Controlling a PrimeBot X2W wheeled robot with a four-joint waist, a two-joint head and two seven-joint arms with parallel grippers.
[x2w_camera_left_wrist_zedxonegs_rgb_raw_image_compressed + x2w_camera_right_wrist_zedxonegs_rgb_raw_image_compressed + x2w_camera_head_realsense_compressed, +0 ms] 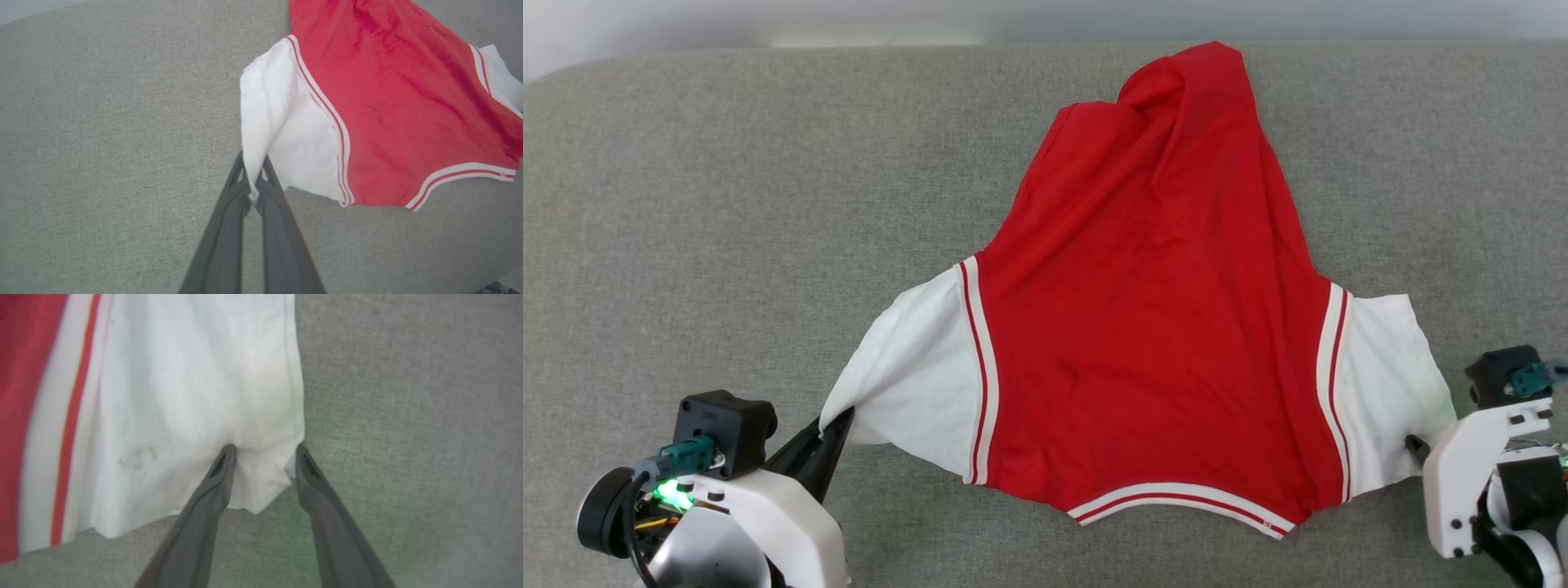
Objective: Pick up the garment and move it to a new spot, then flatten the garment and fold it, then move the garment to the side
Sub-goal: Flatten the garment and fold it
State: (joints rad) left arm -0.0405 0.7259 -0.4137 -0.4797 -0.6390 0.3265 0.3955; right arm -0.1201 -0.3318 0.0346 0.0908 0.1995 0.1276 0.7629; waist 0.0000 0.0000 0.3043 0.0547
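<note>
The garment (1152, 327), a red jersey with white short sleeves and red-and-white stripe trim, lies spread on the grey cloth surface, collar trim toward me and the hem bunched at the far end. No letters or number show on the side facing up. My left gripper (837, 425) is shut on the edge of the left white sleeve (282, 134), and the cloth is pinched between its fingertips (253, 163). My right gripper (265, 451) stands open, its two fingers astride the corner of the right white sleeve (196, 396). In the head view its dark tip (1417, 445) touches that sleeve's edge.
The grey fabric surface (727, 245) spreads wide on all sides of the garment. Its far edge meets a pale wall (849, 20) at the top of the head view.
</note>
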